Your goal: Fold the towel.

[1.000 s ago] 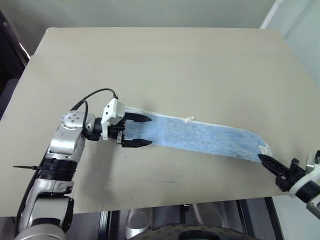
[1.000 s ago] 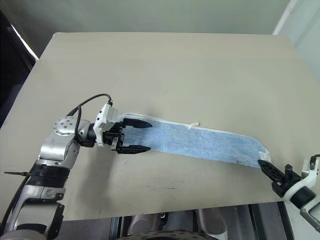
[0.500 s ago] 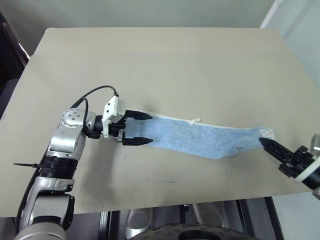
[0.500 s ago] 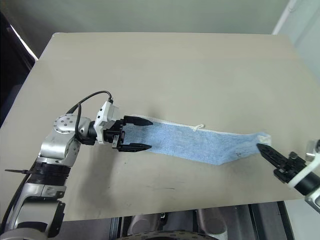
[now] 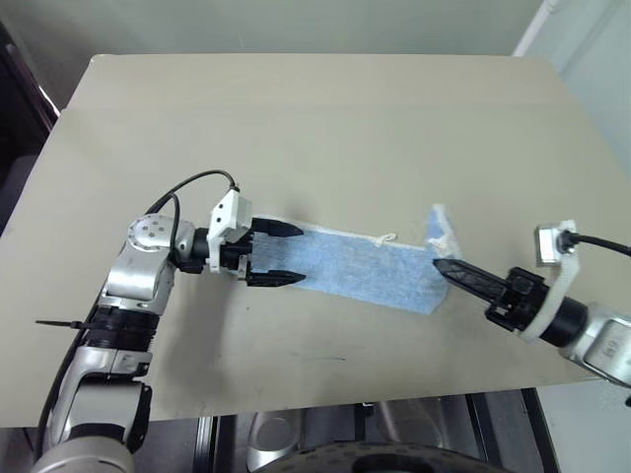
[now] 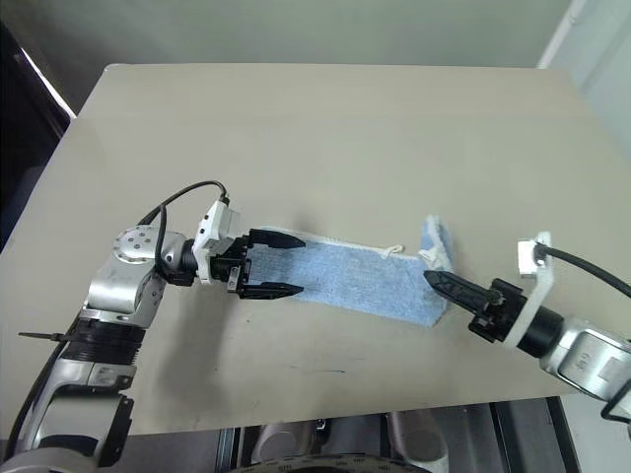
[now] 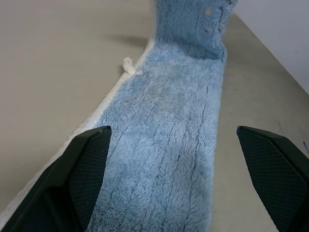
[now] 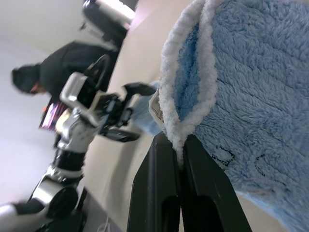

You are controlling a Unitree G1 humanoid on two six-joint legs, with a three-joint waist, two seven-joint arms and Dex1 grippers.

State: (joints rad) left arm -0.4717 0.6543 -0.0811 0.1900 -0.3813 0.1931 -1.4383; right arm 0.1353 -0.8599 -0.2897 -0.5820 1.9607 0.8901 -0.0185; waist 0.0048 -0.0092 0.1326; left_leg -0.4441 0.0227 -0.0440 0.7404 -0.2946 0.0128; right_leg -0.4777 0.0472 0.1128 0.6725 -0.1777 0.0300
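The towel [image 5: 360, 268], a light-blue fluffy strip with a white hem, lies across the middle of the beige table [image 5: 325, 118]. Its small white loop tag [image 5: 385, 238] sits on the far edge. My left gripper [image 5: 293, 254] is open and level, one finger on each side of the towel's left end, and the left wrist view shows the cloth [image 7: 174, 96] running away between the fingers [image 7: 89, 164]. My right gripper [image 5: 441, 264] is shut on the towel's right end, which stands lifted off the table. Its closed fingers [image 8: 166, 193] pinch the white hem [image 8: 186, 96].
The table's front edge runs close below both arms, with a dark gap and metal parts under it. Its right edge lies just beyond my right arm. A person in dark clothes [image 8: 63, 72] shows past the table in the right wrist view.
My right gripper has carried the towel's right end up and to the left, so that end now stands raised and the flat part is shorter. The left gripper has stayed in place, open.
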